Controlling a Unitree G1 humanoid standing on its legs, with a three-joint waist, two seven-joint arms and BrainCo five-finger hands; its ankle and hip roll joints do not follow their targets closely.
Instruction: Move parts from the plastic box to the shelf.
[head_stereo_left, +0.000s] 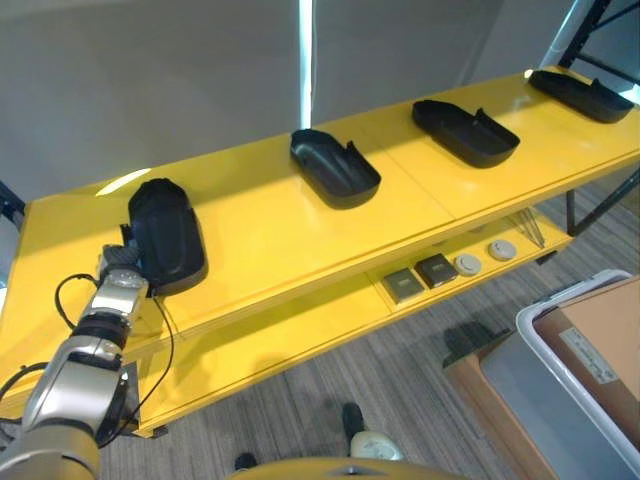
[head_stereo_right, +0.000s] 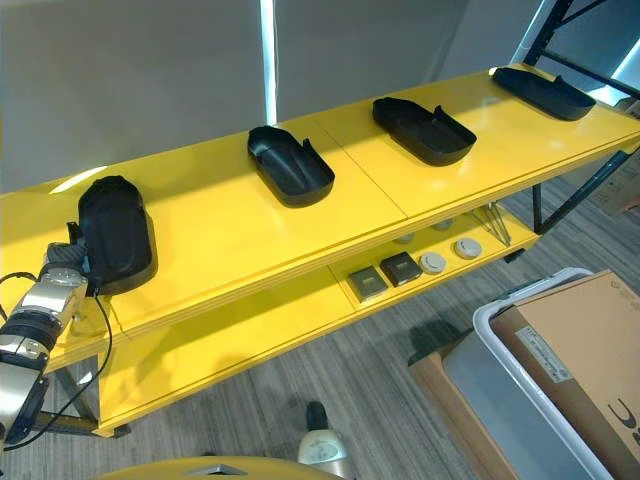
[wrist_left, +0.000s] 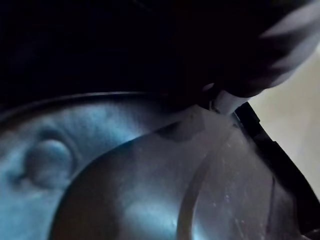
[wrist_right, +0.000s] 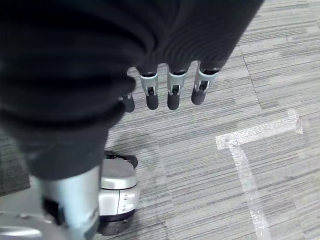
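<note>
- Your left robot hand (head_stereo_left: 122, 262) sits at the left side of a black part (head_stereo_left: 165, 235) lying hollow-side up at the left end of the yellow shelf (head_stereo_left: 270, 235). Its fingers are partly hidden, so I cannot tell whether they grip it.
- Three more black parts lie hollow-side up along the shelf top: the second part (head_stereo_left: 334, 167), the third part (head_stereo_left: 465, 131) and the fourth part (head_stereo_left: 581, 95).
- Your right robot hand (wrist_right: 165, 87) hangs over grey carpet (wrist_right: 260, 100), fingers relaxed, holding nothing.
- The plastic box (head_stereo_left: 560, 350) stands on the floor at lower right.
</note>
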